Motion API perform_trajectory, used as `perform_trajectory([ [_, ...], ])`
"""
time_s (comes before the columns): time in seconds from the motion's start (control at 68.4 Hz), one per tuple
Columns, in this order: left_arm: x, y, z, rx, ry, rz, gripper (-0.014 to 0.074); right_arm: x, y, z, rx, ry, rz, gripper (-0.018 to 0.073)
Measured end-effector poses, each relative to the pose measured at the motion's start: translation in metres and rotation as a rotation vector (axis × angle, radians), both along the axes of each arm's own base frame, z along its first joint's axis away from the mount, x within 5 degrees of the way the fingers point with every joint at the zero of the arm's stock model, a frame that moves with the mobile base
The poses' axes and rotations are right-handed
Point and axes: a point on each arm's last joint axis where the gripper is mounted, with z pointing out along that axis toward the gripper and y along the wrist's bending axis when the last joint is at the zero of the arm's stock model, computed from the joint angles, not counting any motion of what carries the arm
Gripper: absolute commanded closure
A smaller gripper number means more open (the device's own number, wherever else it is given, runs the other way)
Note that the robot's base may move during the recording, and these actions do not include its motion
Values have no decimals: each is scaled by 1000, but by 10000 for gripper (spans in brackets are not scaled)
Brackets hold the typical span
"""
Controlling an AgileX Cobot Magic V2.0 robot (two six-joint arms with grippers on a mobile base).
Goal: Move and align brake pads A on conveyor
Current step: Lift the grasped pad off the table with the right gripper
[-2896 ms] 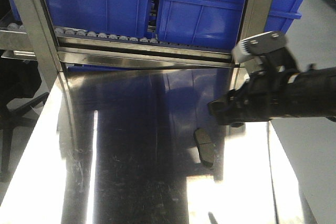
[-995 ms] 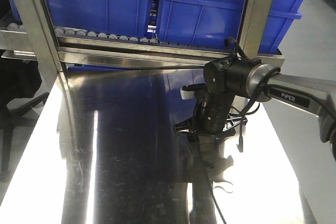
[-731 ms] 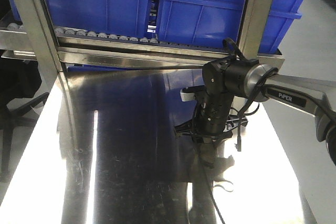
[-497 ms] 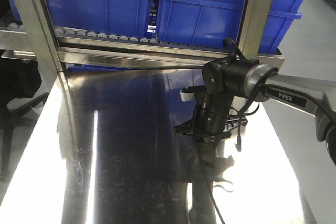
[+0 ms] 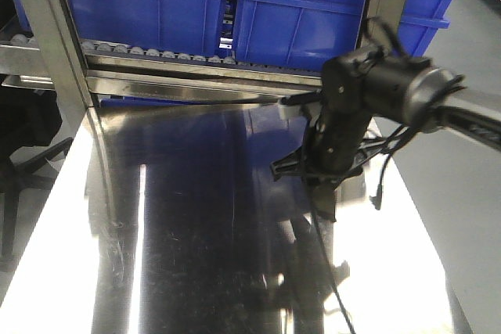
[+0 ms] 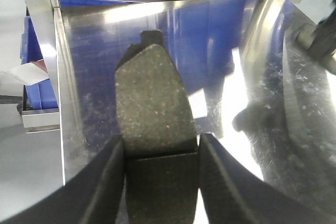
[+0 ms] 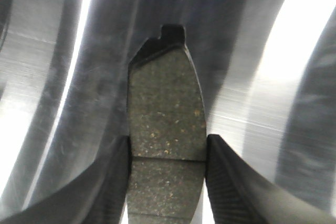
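Note:
Two brake pads A show, each with a speckled grey-brown face and a centre groove. In the right wrist view my right gripper is shut on one pad across its width, above the steel table. The front view shows that gripper raised off the table with the dark pad hanging below it. In the left wrist view my left gripper is shut on another pad, held up outside the front view. The conveyor is in view.
The shiny steel table fills the front view; its right edge runs near the right arm. Behind it stand a roller rack with blue bins and steel uprights. A dark blurred shape sits at the upper right of the left wrist view.
The right arm came down over the pad lying on the table, stayed on it, and has now risen up and to the right with the pad in its fingers.

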Motion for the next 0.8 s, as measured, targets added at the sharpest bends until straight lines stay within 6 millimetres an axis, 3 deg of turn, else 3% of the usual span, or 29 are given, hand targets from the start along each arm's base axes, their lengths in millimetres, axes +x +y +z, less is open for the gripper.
perform_trajectory([
  [0.176, 0, 0, 0, 0, 0, 0, 603, -22, -28, 33, 37, -98, -67, 568],
  [0.395, 0, 0, 0, 0, 0, 0, 603, -73, -73, 56, 57, -205, -127, 568],
  [0.6, 0, 0, 0, 0, 0, 0, 603, -129, -106, 63, 67, -301, -161, 568],
  [0.805, 0, 0, 0, 0, 0, 0, 603, -178, -120, 62, 101, -391, -160, 566],
])
